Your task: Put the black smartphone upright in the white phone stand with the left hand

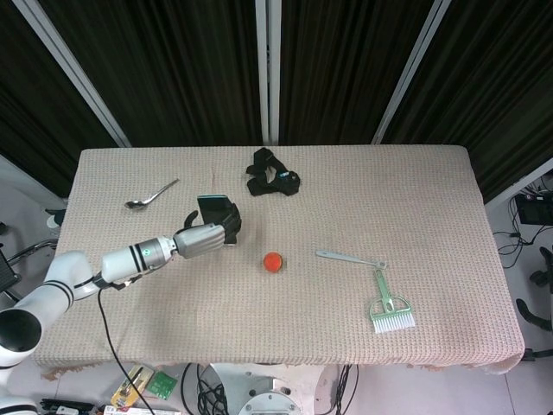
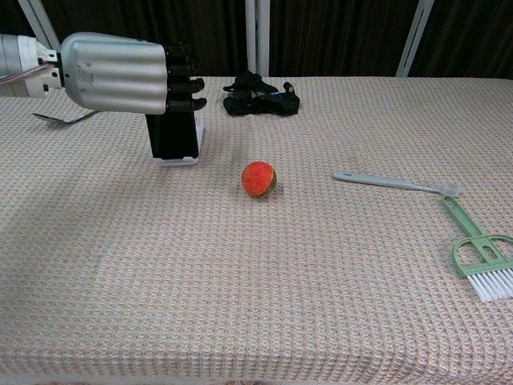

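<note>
1. The black fingers [image 2: 183,80] of the silver left hand [image 2: 120,72] open round the top of the flat black smartphone [image 2: 173,135], letting it go.
2. The phone stands upright in the small white phone stand [image 2: 187,151], upper left of the frame, on the beige woven tablecloth [image 2: 264,273].
3. Placement looks done; next, probably spread the fingers wider and lift away without tipping it.

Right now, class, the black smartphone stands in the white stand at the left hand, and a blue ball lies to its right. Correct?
Not quite: the ball is orange-red, not blue, as the chest view shows. The black smartphone does stand in the white stand at the left hand.
</note>
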Available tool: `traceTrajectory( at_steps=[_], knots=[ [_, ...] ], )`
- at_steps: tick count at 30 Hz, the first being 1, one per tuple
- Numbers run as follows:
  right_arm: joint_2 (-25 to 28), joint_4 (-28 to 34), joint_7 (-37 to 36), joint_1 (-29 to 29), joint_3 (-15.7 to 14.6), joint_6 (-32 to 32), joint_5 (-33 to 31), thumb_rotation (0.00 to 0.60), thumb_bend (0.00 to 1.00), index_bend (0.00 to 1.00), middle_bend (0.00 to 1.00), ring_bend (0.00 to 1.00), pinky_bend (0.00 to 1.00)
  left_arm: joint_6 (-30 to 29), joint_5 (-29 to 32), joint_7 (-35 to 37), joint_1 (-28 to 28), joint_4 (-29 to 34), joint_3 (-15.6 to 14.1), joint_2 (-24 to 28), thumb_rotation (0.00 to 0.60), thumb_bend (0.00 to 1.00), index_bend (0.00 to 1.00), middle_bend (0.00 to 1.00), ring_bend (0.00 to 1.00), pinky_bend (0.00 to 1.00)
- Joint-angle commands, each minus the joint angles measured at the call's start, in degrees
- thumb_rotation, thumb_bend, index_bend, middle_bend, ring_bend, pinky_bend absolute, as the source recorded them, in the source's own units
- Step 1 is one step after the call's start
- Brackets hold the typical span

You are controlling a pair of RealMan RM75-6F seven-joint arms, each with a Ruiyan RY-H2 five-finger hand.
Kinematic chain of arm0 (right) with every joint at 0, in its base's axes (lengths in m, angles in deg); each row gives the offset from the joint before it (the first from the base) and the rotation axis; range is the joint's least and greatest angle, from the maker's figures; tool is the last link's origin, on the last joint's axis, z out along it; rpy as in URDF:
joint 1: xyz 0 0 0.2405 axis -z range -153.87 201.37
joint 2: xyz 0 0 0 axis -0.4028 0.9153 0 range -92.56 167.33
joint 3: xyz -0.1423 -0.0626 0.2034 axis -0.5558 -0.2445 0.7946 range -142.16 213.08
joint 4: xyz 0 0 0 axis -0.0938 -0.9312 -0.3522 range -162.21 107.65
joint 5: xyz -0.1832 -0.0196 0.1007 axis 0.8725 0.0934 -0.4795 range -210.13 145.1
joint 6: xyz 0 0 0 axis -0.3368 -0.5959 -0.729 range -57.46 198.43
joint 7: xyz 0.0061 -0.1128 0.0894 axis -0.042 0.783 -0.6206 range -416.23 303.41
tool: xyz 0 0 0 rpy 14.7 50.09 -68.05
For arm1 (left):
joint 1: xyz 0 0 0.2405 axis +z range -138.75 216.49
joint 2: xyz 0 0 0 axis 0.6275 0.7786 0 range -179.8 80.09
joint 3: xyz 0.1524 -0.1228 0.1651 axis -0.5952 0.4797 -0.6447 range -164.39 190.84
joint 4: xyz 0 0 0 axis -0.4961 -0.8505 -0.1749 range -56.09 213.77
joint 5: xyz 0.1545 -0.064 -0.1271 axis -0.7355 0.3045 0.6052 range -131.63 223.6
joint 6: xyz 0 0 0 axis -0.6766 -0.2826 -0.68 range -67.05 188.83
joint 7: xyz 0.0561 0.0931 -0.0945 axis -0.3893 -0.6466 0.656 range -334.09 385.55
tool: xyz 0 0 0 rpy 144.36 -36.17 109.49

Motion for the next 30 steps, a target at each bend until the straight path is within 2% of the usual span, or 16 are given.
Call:
traceTrajectory(
  at_steps=[1,9,15,18,19,21,23,26,29,30],
  knots=[
    [0.33,0.41,0.38,-0.1,-0.16,0.6,-0.34,0.6,0.18,0.0,0.0,0.0,0.0,1.06,0.48,-0.17,-0.15,0.76,0.06,0.28,0.6,0.45,0.09,0.16,0.19,0.29],
    [0.47,0.71,0.55,-0.17,-0.05,0.76,-0.66,0.6,0.18,0.0,0.0,0.0,0.0,2.06,1.81,-1.07,0.51,2.47,0.34,1.23,0.6,0.44,0.07,0.11,0.17,0.28],
    [0.56,0.97,0.51,-0.35,0.03,0.81,-0.53,0.6,0.18,0.0,0.0,0.0,0.0,0.48,4.27,-1.4,3.47,6.12,0.98,3.67,0.6,0.42,0.06,0.11,0.17,0.28],
    [0.64,1.05,0.34,-0.48,0.12,0.72,-0.31,0.6,0.18,0.0,0.0,0.0,0.0,-3.21,9.61,-0.84,8.04,11.95,3.86,5.9,0.6,0.35,0.05,0.11,0.17,0.28],
    [0.63,0.95,0.25,-0.55,0.15,0.79,-0.28,0.6,0.18,0.0,0.0,0.0,0.0,-6.0,13.52,0.44,10.84,15.64,6.22,6.73,0.6,0.32,0.05,0.11,0.17,0.28],
    [0.54,0.71,0.11,-0.71,0.21,0.96,-0.27,0.6,0.18,0.0,0.0,0.0,0.0,-9.23,18.17,1.41,14.53,21.17,8.63,7.94,0.6,0.28,0.05,0.11,0.17,0.27],
    [0.3,0.37,0.04,-0.99,0.27,1.12,-0.05,0.6,0.18,0.0,0.0,0.0,0.0,-13.5,25.35,5.12,20.1,29.69,11.47,10.01,0.6,0.26,0.05,0.11,0.17,0.28],
    [-0.14,-0.04,0.0,-1.41,0.13,0.7,1.4,0.6,0.18,0.0,0.0,0.0,0.0,-15.89,31.51,10.56,26.05,39.23,11.87,13.95,0.6,0.25,0.05,0.12,0.16,0.28],
    [-0.41,-0.84,-0.16,-1.94,-0.57,-0.02,4.46,0.6,0.18,0.0,0.0,0.0,0.0,-17.47,36.08,20.74,32.48,45.91,10.17,17.45,0.599,0.2,0.05,0.1,0.13,0.28],
    [-0.53,-1.05,-0.28,-2.08,-0.74,-0.28,5.28,0.6,0.17,0.0,0.0,0.0,0.0,-18.05,36.34,23.53,33.93,46.73,9.62,18.05,0.575,0.18,0.05,0.09,0.11,0.27]
  ],
)
